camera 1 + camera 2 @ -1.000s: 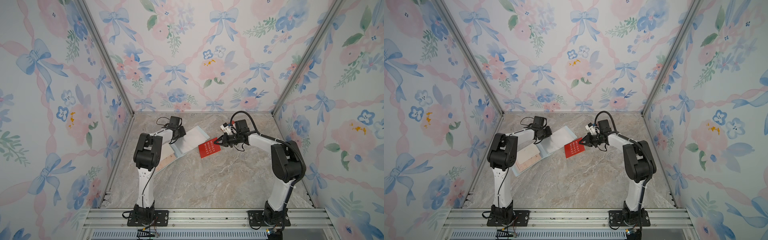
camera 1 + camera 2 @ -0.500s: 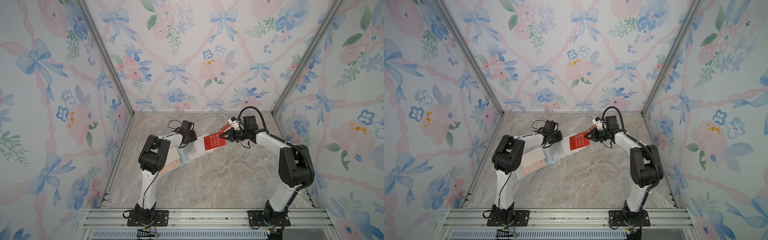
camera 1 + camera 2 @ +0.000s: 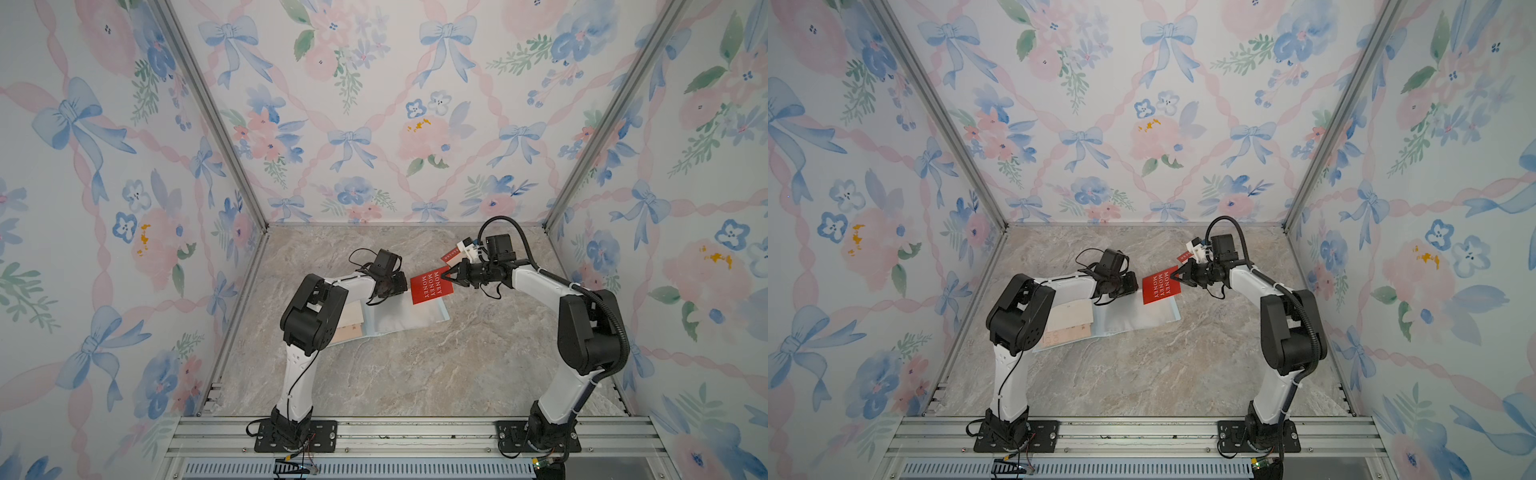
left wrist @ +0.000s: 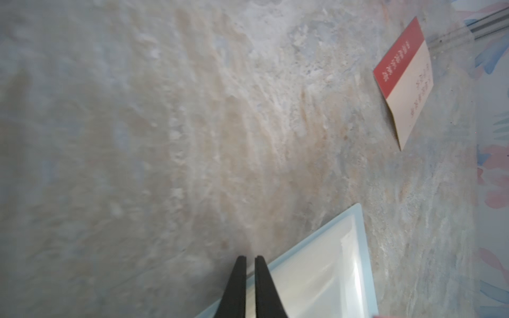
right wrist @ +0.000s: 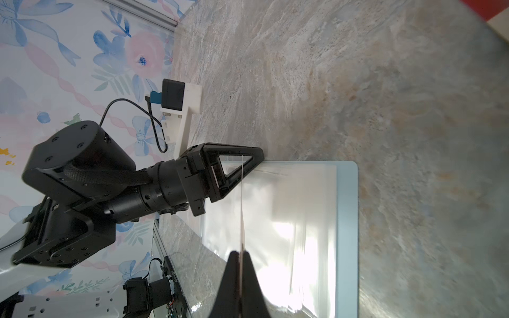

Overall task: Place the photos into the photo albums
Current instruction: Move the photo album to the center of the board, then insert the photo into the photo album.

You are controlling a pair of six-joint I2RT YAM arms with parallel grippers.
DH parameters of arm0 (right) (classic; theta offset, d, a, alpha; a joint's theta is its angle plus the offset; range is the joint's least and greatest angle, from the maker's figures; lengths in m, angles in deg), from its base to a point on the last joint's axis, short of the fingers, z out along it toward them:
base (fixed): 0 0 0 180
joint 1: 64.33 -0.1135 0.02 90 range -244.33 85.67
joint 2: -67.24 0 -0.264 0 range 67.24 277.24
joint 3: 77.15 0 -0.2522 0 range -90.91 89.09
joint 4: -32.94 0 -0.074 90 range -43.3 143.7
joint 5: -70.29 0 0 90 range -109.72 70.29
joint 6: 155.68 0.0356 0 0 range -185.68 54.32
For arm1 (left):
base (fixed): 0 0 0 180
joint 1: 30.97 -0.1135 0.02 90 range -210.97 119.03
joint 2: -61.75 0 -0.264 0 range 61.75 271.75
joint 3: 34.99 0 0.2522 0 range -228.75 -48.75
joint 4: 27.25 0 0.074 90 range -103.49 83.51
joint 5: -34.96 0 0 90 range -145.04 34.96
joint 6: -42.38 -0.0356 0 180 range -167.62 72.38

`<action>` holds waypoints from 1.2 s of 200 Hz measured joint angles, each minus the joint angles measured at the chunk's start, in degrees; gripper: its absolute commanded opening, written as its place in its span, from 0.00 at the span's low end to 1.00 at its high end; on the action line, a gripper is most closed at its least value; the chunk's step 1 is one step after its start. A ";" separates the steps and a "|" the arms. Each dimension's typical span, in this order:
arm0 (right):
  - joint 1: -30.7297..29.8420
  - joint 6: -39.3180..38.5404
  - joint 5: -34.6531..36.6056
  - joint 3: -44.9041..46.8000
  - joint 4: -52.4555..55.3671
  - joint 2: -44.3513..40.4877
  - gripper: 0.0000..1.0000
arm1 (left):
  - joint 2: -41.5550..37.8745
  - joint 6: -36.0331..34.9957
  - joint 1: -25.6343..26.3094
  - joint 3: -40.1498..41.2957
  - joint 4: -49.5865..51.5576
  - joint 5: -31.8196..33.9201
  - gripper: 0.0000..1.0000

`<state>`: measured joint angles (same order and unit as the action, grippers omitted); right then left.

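Note:
The pale blue photo album (image 3: 432, 318) (image 3: 1142, 322) lies open mid-table, clear sleeves up, with cream cards in its left page (image 3: 351, 328). My right gripper (image 3: 451, 275) (image 3: 1177, 275) (image 5: 240, 252) is shut on a red "MONEY MONEY MONEY" photo (image 3: 428, 286) (image 3: 1158, 286), held on edge over the album's far right part; it shows as a thin line (image 5: 241, 198) in the right wrist view. My left gripper (image 3: 401, 286) (image 4: 250, 258) (image 5: 260, 159) is at the album's far edge (image 4: 308, 242), jaws pinched with only a slit between them. More photos, red (image 4: 399, 52) and cream (image 4: 410, 102), lie beyond.
A red card of the loose pile (image 3: 451, 254) (image 3: 1182, 257) peeks out under the right wrist near the back right. Flowered walls close in the marble table (image 3: 415, 374) on three sides, and aluminium rails run along the front.
My left gripper has moved right and toward the front, and the album has shifted right with it. My right gripper has carried the red photo a little back and right, over the album.

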<state>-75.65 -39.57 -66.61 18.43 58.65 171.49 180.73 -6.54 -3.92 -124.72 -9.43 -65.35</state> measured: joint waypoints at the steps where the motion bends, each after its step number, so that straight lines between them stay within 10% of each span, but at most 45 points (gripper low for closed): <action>1: -0.02 -0.09 -0.04 0.00 0.04 0.00 0.01 | -0.11 0.00 -0.11 0.07 0.09 0.02 0.14; 74: -6.10 -3.63 -1.38 -3.48 4.02 1.38 0.02 | -15.04 -1.66 -11.28 3.19 2.45 -2.34 0.15; 174: -14.40 2.47 -7.13 -10.29 -1.99 12.26 0.03 | -41.81 -2.05 -30.84 32.41 2.93 3.61 0.20; 240: -17.07 6.16 -8.04 -12.11 -6.14 15.80 0.03 | -44.22 -0.50 -41.51 46.03 -1.73 -1.70 0.19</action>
<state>-92.72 -33.41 -74.65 6.33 52.51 187.29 136.51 -7.04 -45.43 -78.69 -11.16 -67.05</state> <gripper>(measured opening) 0.047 0.195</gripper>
